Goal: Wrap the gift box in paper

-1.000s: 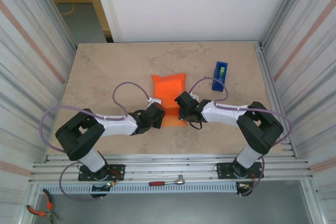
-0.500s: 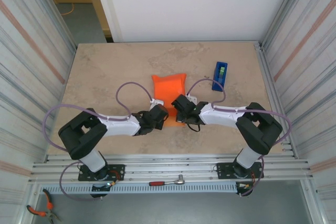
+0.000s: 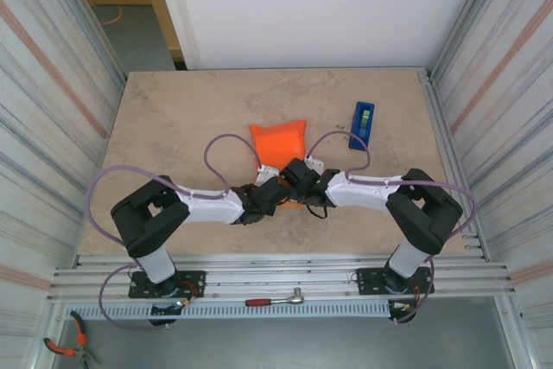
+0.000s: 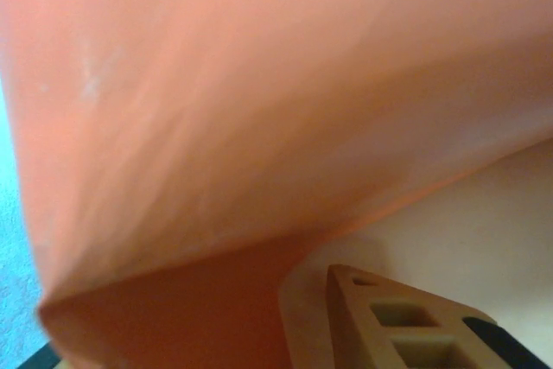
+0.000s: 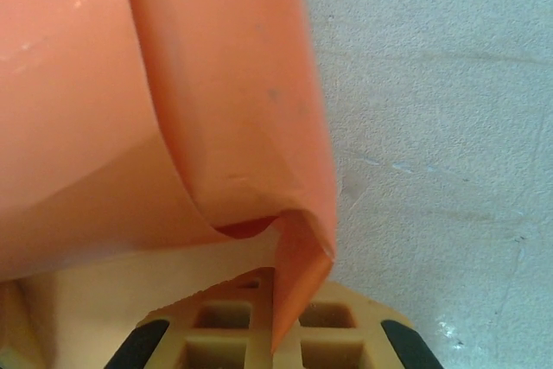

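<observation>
At the paper's (image 3: 278, 137) near edge both grippers meet, the sheet running away from them. The right gripper (image 3: 292, 175) pinches a corner (left gripper's (image 3: 271, 189) hold: cannot tell).

The paper (image 3: 278, 139) is thin, smooth and faintly glossy, softly creased. The tabletop (image 3: 173, 127) looks like mottled beige stone, matt and finely grained up close. At 2 o'clock from the paper, the tape dispenser (image 3: 362, 125) is shiny blue plastic. The jaws are tan latticed plastic. Ribbed metal walls (image 3: 52, 110) stand at 3 and 9 o'clock.
</observation>
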Robot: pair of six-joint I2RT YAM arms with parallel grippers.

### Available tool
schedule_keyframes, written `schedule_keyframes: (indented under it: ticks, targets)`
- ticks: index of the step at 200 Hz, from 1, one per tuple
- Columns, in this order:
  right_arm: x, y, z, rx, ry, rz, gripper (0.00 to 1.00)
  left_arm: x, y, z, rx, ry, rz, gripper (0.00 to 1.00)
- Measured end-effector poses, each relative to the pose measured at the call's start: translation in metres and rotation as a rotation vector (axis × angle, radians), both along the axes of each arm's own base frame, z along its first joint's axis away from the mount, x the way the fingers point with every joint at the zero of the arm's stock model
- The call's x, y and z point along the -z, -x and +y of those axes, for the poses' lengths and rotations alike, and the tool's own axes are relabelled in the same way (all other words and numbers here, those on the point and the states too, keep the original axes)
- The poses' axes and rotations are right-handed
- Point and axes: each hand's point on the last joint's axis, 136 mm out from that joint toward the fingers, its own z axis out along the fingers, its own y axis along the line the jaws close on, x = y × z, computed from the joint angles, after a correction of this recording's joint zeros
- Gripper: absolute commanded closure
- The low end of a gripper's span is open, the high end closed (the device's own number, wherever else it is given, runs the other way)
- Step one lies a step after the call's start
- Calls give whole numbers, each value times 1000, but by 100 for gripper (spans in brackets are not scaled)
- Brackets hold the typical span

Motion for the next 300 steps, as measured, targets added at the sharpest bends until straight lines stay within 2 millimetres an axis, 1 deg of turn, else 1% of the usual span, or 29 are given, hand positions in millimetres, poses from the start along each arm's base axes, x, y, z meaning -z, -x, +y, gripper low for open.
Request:
schedule_keyframes:
  ticks: [9, 26, 35, 44, 53, 65, 74, 83, 95, 113, 119, 125, 141, 162, 188, 213, 235, 253, 287, 300]
  targets:
    - [0, 0, 0, 4, 0, 0, 85, 0, 0, 1, -3, -5, -2, 58]
    - [1, 0, -1, 5, 4, -2, 76, -3, 0, 5, -14, -7, -10, 50]
    - [0, 0, -2, 9, 2, -2, 68, -6, 0, 7, -19, -3, -18, 46]
    - [0, 0, -2, 11, 3, -3, 63, -10, 1, 10, -25, 4, -28, 41]
    - [0, 0, -3, 9, 3, -4, 58, -15, 2, 14, -32, 16, -40, 33]
    - [0, 1, -3, 12, 3, -3, 45, -23, 3, 16, -35, 36, -54, 22]
    - [-1, 1, -4, 17, 1, -3, 35, -30, 3, 16, -34, 53, -65, 13]
    - [-1, 1, -4, 24, -2, -2, 29, -37, 3, 15, -30, 70, -77, 2]
    - [-1, 2, -5, 26, -1, -3, 21, -46, 2, 14, -30, 100, -90, 1]
    - [-2, 2, -6, 27, 0, -3, 10, -58, 1, 11, -25, 150, -104, 1]
    - [-3, 3, -6, 27, 3, -4, 4, -62, 0, 10, -24, 166, -108, 1]
    - [-3, 3, -7, 30, 6, -5, 0, -65, 0, 10, -22, 177, -108, 1]
    - [-3, 5, -11, 31, 32, -8, 1, -71, -2, 10, -18, 204, -105, 1]
    - [-2, 8, -16, 32, 64, -7, 1, -71, -3, 11, -17, 213, -94, 1]
    - [-2, 8, -17, 40, 67, -5, 1, -66, -2, 11, -4, 223, -92, 1]
    - [-4, 7, -15, 47, 38, -18, 1, -56, 5, 18, -12, 229, -77, 3]
    - [-9, 9, -16, 50, 0, -39, 1, -56, 8, 20, -51, 268, -58, 5]
    - [-10, 10, -17, 49, -17, -44, 1, -56, 11, 21, -91, 310, -32, 11]
    - [-12, 8, -9, 44, -65, -43, 0, -52, 15, 19, -151, 385, 6, 25]
    - [-11, 8, -7, 39, -79, -41, 2, -50, 17, 19, -163, 399, 21, 30]
